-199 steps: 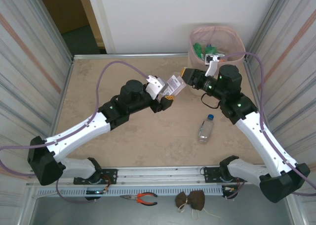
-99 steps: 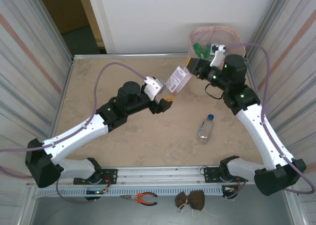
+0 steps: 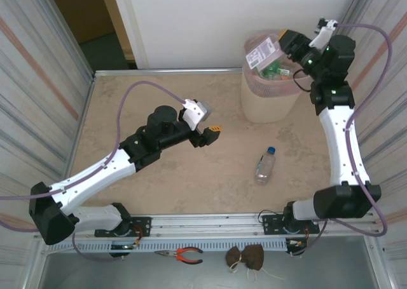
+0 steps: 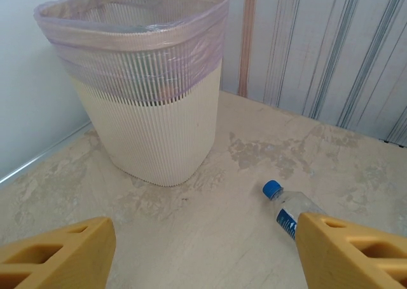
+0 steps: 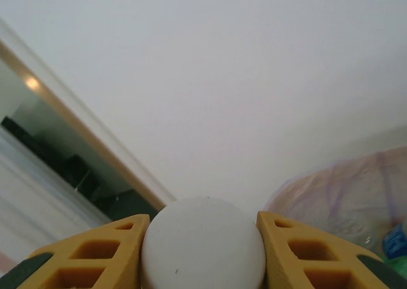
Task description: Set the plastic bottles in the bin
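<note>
The right arm's jaws are pinching a flat white-labelled bottle (image 3: pixel 261 49) and holding it above the bin (image 3: pixel 267 108). I judge that the release is coming next. The left arm's jaws are standing spread and empty, facing a blue-capped bottle (image 3: pixel 265 165) that is lying on the worktop (image 3: pixel 159 187), probably the next pick.

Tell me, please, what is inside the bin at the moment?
Green bottles lie inside the bin. The flat bottle in the right tool hangs over the opening and covers part of it; whatever lies deeper down is hidden.
</note>
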`<move>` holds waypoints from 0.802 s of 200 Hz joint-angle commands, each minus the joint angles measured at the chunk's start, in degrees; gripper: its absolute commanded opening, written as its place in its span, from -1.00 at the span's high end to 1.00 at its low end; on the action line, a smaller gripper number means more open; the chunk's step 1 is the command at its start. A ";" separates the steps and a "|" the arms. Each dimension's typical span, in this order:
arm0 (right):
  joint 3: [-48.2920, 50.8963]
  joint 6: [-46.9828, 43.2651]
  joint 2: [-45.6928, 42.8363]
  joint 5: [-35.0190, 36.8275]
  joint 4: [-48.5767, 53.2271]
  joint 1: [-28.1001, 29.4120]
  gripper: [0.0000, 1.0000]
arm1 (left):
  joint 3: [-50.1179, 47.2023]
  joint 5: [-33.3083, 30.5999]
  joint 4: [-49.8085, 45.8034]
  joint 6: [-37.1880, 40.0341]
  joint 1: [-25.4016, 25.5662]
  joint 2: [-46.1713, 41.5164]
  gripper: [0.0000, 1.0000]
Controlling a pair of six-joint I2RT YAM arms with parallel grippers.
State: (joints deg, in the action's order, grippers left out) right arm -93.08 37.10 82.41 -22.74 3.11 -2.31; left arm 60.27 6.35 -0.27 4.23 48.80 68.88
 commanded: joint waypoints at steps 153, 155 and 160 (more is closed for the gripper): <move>-12.09 17.70 26.61 11.19 -10.37 -4.07 0.38 | 0.30 -0.85 -2.84 -1.35 -0.61 -1.26 -0.49; -12.23 17.84 26.82 11.11 -10.29 -3.99 0.38 | 0.27 -0.89 -2.86 -1.34 -0.65 -1.35 -0.49; -12.64 18.12 27.61 10.90 -10.28 -3.71 0.37 | 0.24 -0.93 -2.82 -1.39 -0.62 -1.45 -0.49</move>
State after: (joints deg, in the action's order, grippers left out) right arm -101.97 51.00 107.46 -11.77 -4.56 -7.31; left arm 60.27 6.28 -2.59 3.95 48.69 68.88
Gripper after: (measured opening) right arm 0.397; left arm 0.747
